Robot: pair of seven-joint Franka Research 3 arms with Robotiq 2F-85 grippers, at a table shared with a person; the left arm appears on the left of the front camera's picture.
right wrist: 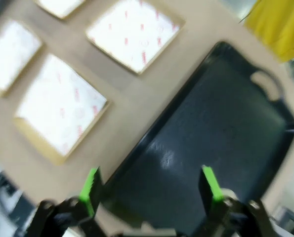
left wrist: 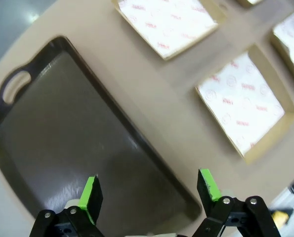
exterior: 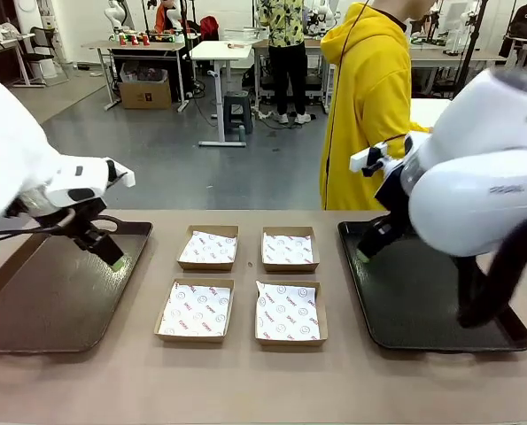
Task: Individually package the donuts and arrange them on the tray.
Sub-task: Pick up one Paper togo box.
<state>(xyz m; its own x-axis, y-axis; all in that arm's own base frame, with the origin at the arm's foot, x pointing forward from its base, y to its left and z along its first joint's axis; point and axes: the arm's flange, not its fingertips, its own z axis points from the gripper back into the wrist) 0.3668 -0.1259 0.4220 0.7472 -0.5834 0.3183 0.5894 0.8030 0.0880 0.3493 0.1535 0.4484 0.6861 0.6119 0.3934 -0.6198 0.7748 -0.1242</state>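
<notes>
left hand (left wrist: pixel 149 190) spread over the left tray (left wrist: pixel 63 133), right hand (right wrist: pixel 149 187) spread over the right tray (right wrist: pixel 221 113) (both trays dark); four paper-lined boxes (exterior: pixel 192 339) sit on the bench (exterior: pixel 245 381) between them.

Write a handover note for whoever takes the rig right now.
Left gripper: open, holding nothing, over the left tray.
Right gripper: open, holding nothing, over the right tray.
Four paper-lined boxes sit between the trays, with only liners inside.
Person in yellow stands at the far side.
Done: nothing packed yet. Left: all the packing, then arranging on a tray.
</notes>
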